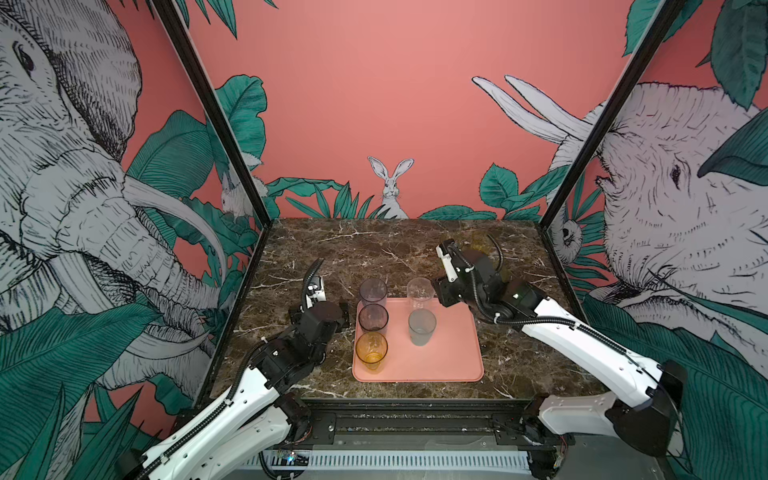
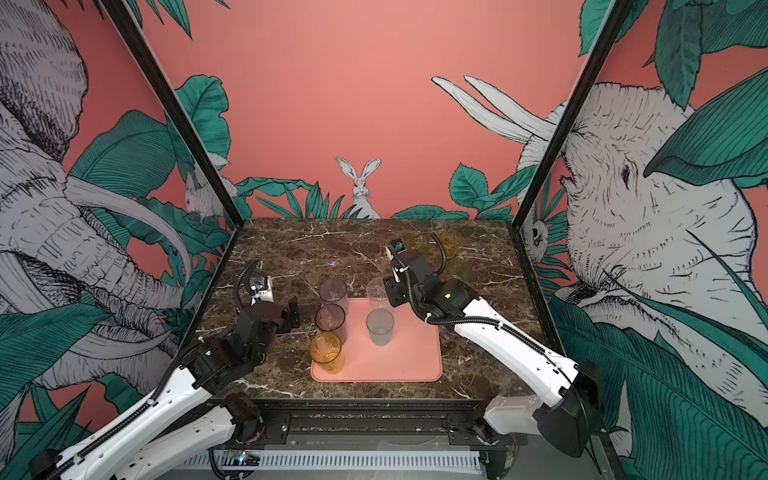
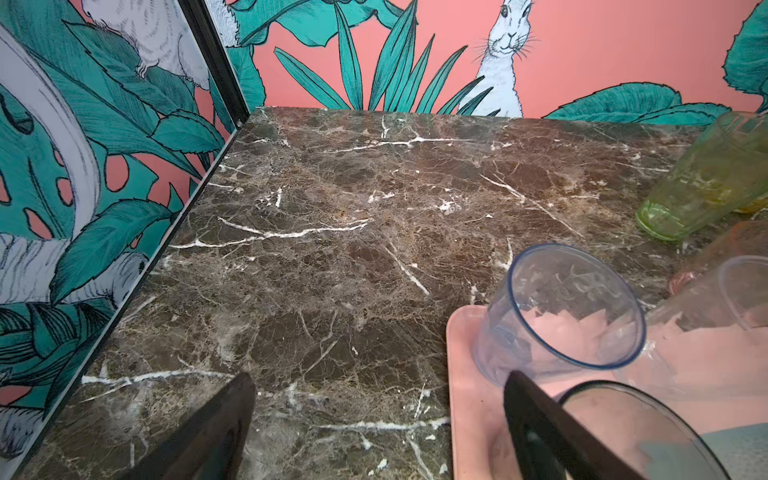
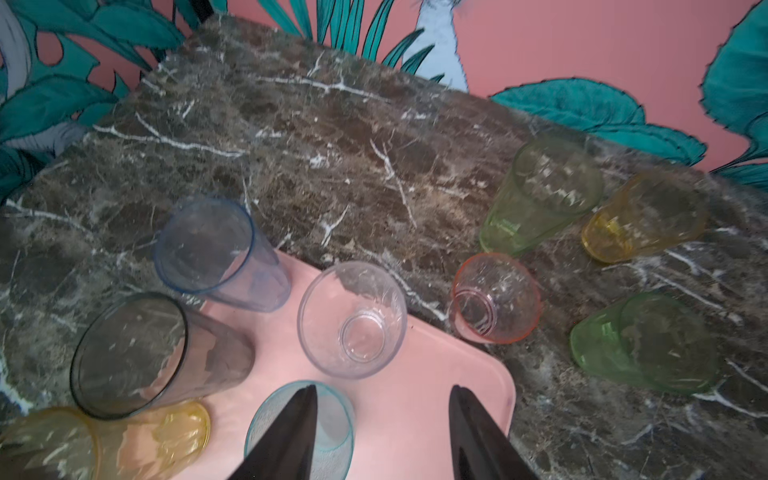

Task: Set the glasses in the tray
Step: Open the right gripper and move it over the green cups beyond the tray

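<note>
Meanwhile, five glasses (image 1: 422, 326) are seen upright on the pink tray (image 4: 436, 365) — bluish (image 4: 216, 249), smoky grey (image 4: 137, 353), amber (image 4: 166, 432), clear (image 4: 353, 320) and teal-grey (image 4: 332, 419). Four more — pale green (image 4: 540, 195), yellow (image 4: 644, 216), pink (image 4: 496, 299) and bright green (image 4: 644, 345) — are shown on the marble table (image 3: 332, 249). The right gripper (image 4: 383, 390) is held parted above the tray, nothing gripped; the left gripper (image 3: 379, 376) is spread wide beside it.
</note>
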